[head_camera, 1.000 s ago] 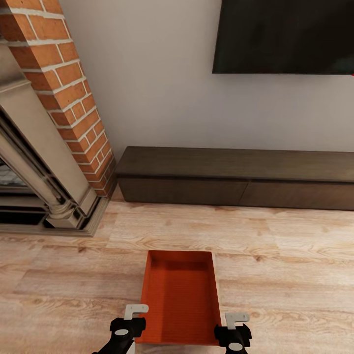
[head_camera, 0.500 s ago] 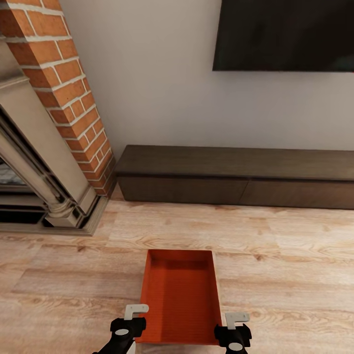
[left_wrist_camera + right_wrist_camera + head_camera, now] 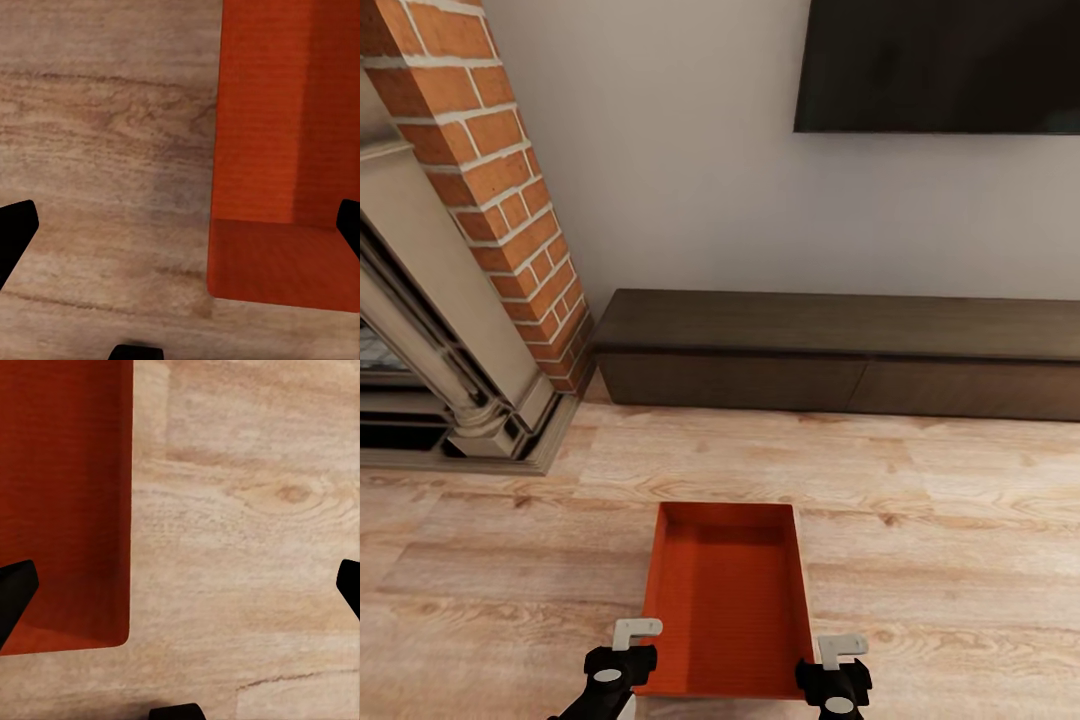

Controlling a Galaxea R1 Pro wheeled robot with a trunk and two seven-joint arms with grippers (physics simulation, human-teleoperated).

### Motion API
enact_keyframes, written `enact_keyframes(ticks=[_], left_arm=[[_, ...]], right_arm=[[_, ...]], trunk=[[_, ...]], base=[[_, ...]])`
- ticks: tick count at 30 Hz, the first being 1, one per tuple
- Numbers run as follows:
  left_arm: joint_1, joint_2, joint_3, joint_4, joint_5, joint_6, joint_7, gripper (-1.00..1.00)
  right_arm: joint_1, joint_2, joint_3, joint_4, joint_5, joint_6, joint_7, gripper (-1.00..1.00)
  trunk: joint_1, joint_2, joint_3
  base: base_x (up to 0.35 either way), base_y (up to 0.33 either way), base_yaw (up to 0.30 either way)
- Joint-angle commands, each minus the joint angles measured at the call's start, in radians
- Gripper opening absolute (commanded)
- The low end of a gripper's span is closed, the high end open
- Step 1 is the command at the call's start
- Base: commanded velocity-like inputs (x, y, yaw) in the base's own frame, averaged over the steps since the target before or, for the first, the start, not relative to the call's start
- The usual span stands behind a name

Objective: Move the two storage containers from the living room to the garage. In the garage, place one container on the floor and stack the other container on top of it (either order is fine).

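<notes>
One orange-red storage container [image 3: 725, 600] lies on the light wood-plank floor of the living room, its long side pointing at the wall. My left gripper [image 3: 628, 648] stands open at its near left corner, and in the left wrist view the container's side wall [image 3: 289, 150] lies between the two black fingertips [image 3: 15, 232]. My right gripper [image 3: 838, 662] stands open at the near right corner, with the container [image 3: 64, 502] edge between its spread fingers. Neither gripper touches the bin. The other container and the garage are out of view.
A long low dark-wood bench [image 3: 840, 350] runs along the white wall ahead, under a black TV [image 3: 940, 65]. A red-brick fireplace [image 3: 490, 200] with a stone surround stands at the left. Wood floor [image 3: 940, 560] stretches to the right of the bin.
The whole picture has slid slightly upward, so the camera has moved. Both grippers keep their places at the container's near corners.
</notes>
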Motion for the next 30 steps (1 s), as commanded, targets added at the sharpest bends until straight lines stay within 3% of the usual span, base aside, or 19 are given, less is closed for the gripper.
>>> enact_keyframes(ticks=[1,16,30], left_arm=[[0.000,-0.001,0.002,-0.002,-0.009,0.006,0.002,1.00],[0.000,-0.016,0.002,-0.089,-0.009,0.040,0.014,1.00],[0.000,-0.015,0.001,-0.094,-0.009,0.044,0.007,1.00]], right_arm=[[-0.001,0.000,0.008,0.000,-0.010,-0.004,-0.005,1.00],[-0.003,-0.009,0.009,-0.049,-0.009,0.002,-0.001,1.00],[-0.007,-0.011,0.009,-0.072,-0.007,0.024,0.004,1.00]], trunk=[[0.004,-0.008,-0.004],[0.061,-0.113,-0.051],[0.115,-0.211,-0.095]], base=[[0.000,0.000,0.000],[0.000,0.000,0.000],[0.000,0.000,0.000]])
